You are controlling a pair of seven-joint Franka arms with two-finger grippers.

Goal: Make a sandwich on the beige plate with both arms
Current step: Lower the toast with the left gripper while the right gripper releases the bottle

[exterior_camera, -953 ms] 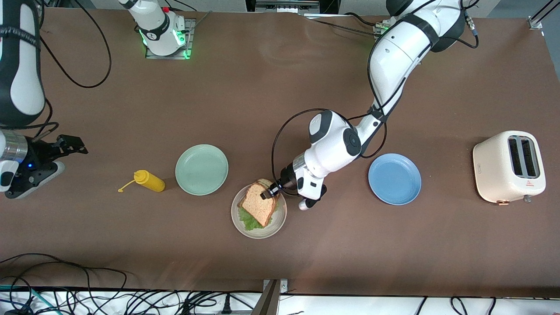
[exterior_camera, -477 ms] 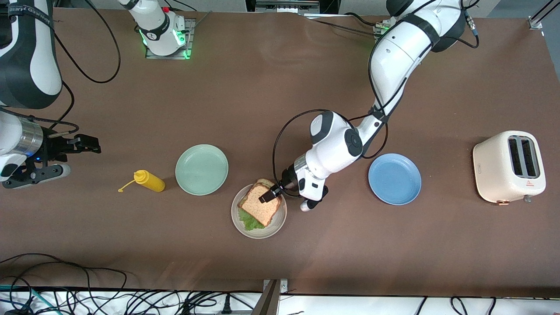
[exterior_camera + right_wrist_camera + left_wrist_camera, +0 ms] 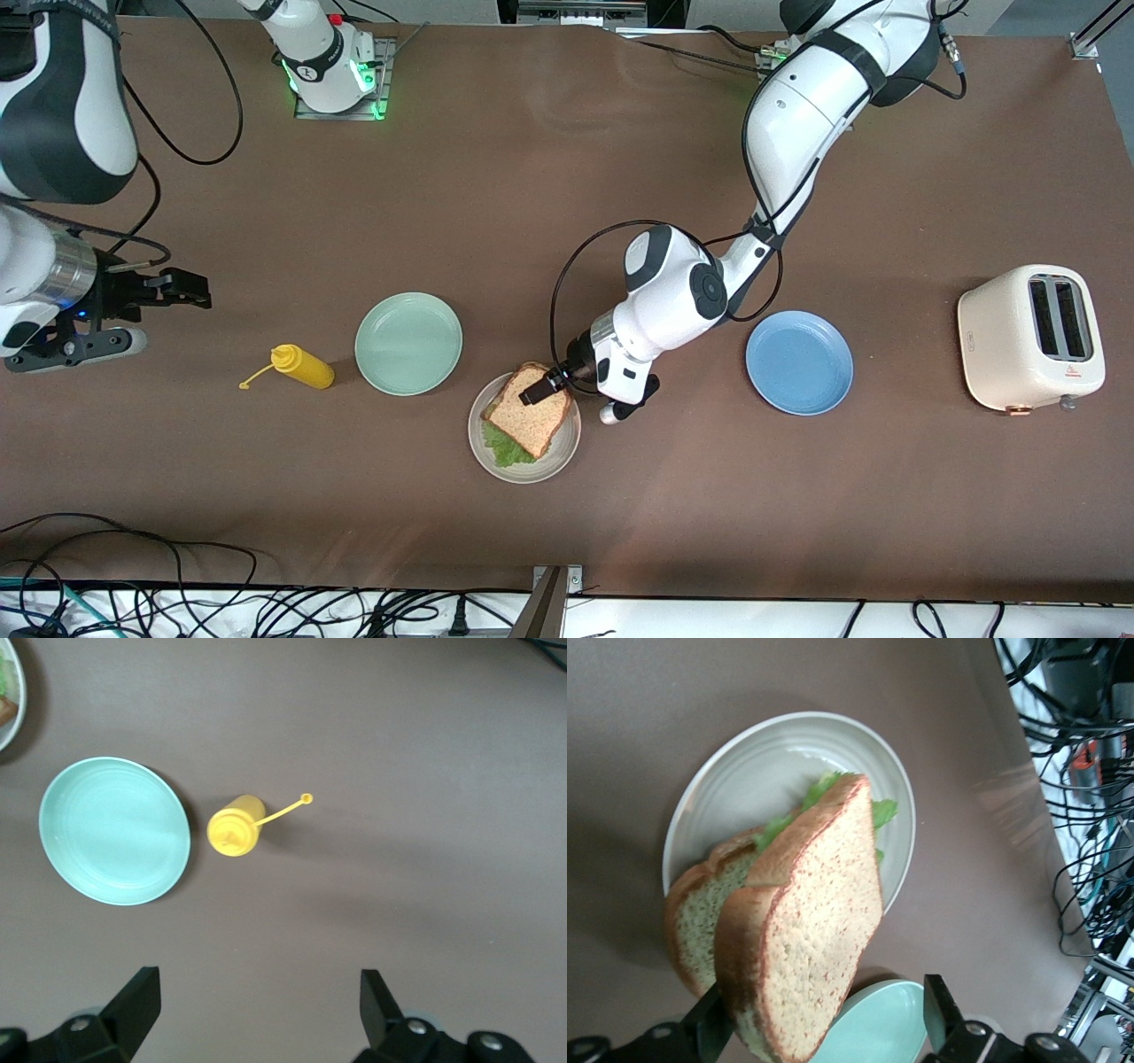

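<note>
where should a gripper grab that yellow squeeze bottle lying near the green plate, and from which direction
Probably the yellow plastic squeeze bottle by its round body, from straight above. It lies on its side on the brown table, so the fingers can straddle it across its width. Avoid the thin cap tether at its nozzle end. The open right gripper hangs closest.

Lighting, operator: you get even, bright overhead light on the matte brown tabletop, with a faint sheen near the edge by the cables. Shadows: soft, short. Focus: your left wrist view blurs the nearest brown bread slice.
</note>
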